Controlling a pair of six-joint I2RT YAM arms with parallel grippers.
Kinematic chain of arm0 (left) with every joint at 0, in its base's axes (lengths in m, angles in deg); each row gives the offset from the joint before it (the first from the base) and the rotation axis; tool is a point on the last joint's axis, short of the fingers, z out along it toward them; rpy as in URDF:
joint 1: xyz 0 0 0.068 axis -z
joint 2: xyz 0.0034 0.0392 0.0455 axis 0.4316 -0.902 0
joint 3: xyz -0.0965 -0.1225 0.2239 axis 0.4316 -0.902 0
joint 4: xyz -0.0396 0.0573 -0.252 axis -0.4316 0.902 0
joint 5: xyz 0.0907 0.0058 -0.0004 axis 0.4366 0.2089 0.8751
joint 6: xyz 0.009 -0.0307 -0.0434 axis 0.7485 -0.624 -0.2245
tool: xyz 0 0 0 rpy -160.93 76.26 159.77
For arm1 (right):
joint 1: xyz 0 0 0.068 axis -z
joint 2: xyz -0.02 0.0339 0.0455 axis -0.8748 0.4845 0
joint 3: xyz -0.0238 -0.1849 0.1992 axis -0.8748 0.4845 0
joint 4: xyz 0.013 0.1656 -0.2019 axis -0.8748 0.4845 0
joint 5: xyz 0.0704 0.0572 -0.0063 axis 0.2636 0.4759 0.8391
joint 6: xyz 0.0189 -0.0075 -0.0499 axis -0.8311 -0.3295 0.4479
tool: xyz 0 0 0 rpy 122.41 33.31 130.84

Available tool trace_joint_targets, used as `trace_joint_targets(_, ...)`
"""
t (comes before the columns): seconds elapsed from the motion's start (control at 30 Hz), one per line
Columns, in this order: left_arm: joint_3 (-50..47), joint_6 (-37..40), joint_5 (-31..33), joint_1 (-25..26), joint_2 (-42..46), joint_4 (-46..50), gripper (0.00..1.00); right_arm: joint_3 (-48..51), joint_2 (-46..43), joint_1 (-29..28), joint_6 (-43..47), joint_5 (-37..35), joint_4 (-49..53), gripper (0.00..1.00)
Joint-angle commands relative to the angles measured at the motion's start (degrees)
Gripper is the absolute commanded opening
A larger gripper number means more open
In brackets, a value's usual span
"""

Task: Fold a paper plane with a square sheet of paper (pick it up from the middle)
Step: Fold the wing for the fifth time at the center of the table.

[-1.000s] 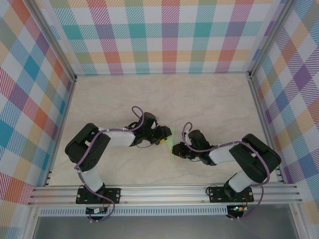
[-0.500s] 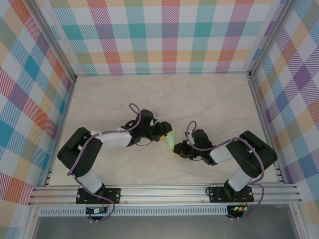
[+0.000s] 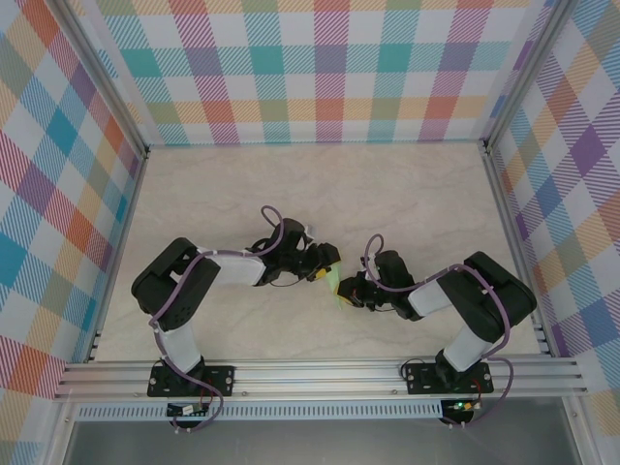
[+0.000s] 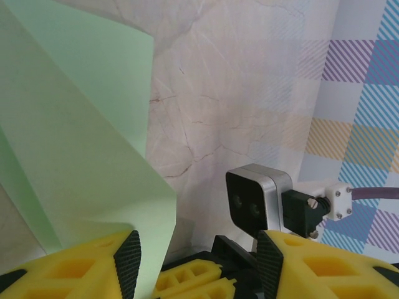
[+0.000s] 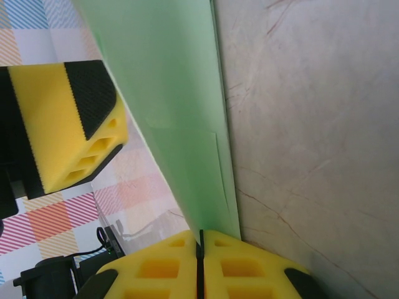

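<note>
A creased mint-green sheet of paper (image 5: 174, 93) stands upright over the table (image 3: 407, 194), right jaws clamped on its edge, left jaws apart beside it; further plane folds seemingly remain.

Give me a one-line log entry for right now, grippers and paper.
left gripper: open beside paper | right gripper: shut on paper | paper: folded

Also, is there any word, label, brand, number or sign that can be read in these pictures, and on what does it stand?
There are none: no text can be read.
The green paper is blank; the checked walls and the marbled table bear pattern, no writing.
</note>
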Motion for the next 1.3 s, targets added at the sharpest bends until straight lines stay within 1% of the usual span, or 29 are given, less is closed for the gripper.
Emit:
trace_joint_targets(0.0, 0.48, -1.27, -1.37, 0.47, -0.6, -4.29, 0.55, 0.33, 1.4, 0.15, 0.27, -1.08, 4.02, 0.09)
trace_joint_targets(0.17, 0.28, -1.4, -1.41, 0.48, -0.59, -4.53, 0.55, -0.02, 1.04, 0.33, 0.4, -1.28, 4.32, 0.09)
trace_joint_targets(0.23, 0.02, -1.55, -1.31, 0.48, -0.47, -4.88, 0.56, -0.39, 0.94, 0.29, 0.75, -1.31, 6.97, 0.09)
trace_joint_targets(0.33, -0.24, -1.56, -1.63, 0.48, -0.51, -6.05, 0.56, -0.59, 0.79, 0.42, 0.87, -1.36, 7.59, 0.09)
trace_joint_targets(0.43, 0.1, -1.0, -0.81, 0.44, -1.33, -4.69, 0.56, -0.64, 0.53, 0.49, 0.71, -1.36, 7.81, 0.1)
trace_joint_targets(0.63, 0.41, -0.4, 0.57, 0.48, -3.79, -5.03, 0.56, -0.68, 0.22, 0.6, 0.54, -1.38, 8.74, 0.1)
trace_joint_targets(0.87, 1.61, 2.01, 1.99, 0.4, -4.86, -1.85, 0.56, -0.77, -0.16, 0.59, 0.97, -1.1, 10.14, 0.12)
trace_joint_targets(1.27, 1.53, 3.19, 0.5, 0.4, -6.84, -0.84, 0.56, -4.19, -6.96, 0.58, 4.68, -0.79, 20.32, 0.17)
